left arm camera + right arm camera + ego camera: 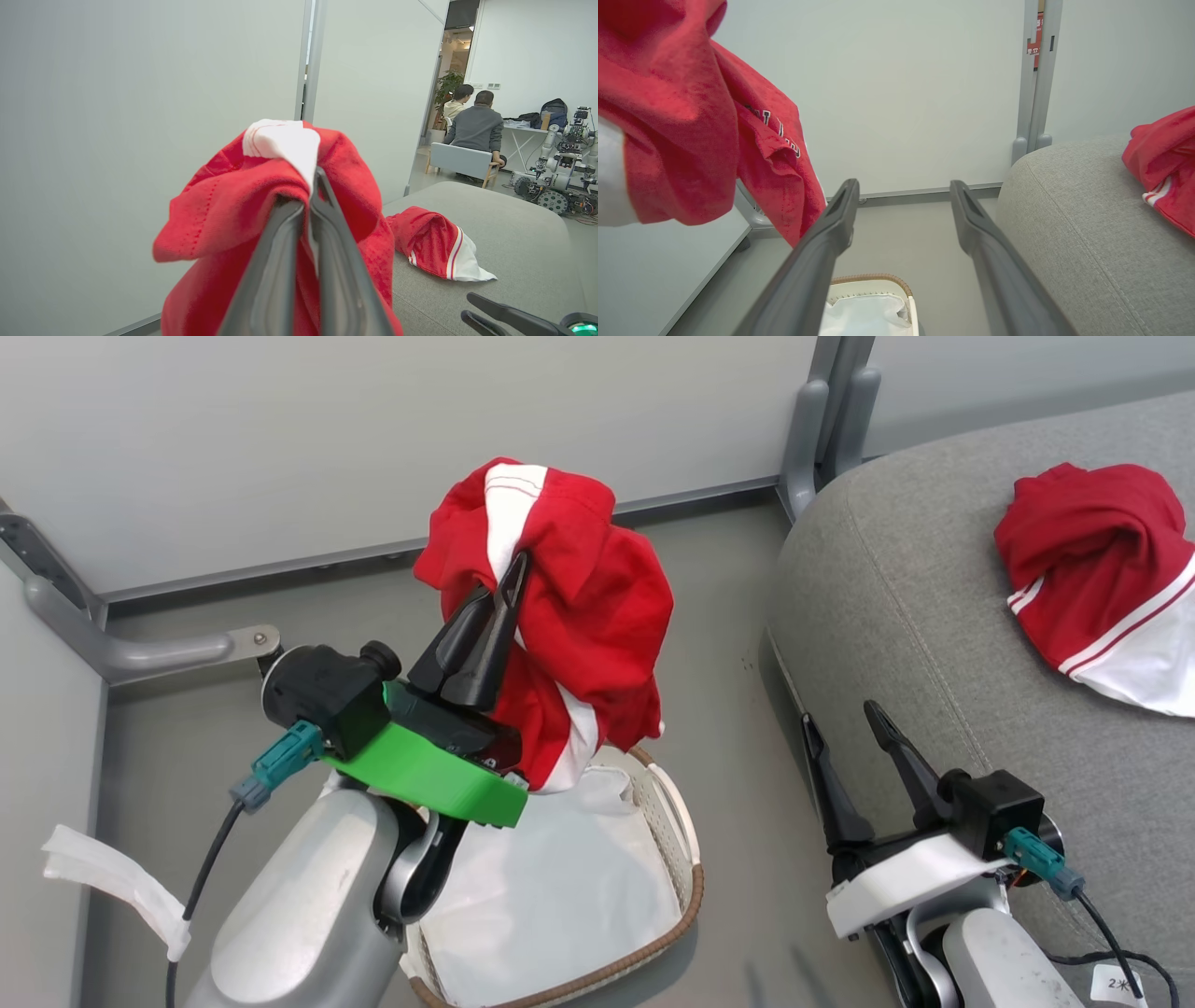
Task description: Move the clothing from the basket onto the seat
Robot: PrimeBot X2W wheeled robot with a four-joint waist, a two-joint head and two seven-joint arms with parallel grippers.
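Observation:
My left gripper (518,565) is shut on a red garment with white trim (579,616), holding it up above the white basket (686,859). In the left wrist view the same clothing (224,210) drapes over the closed fingertips (310,196). A white liner sheet (551,887) lies in the basket. Another red and white garment (1097,569) lies on the grey seat (896,616), also seen as a bundle (432,242). My right gripper (845,723) stands open beside the seat's left edge, with nothing between its fingers (840,219).
White partition walls (373,439) with grey metal feet (140,649) close off the back and left. Two people sit at a desk (472,126) far off, near another robot (560,158). A white strip (112,877) hangs at the lower left.

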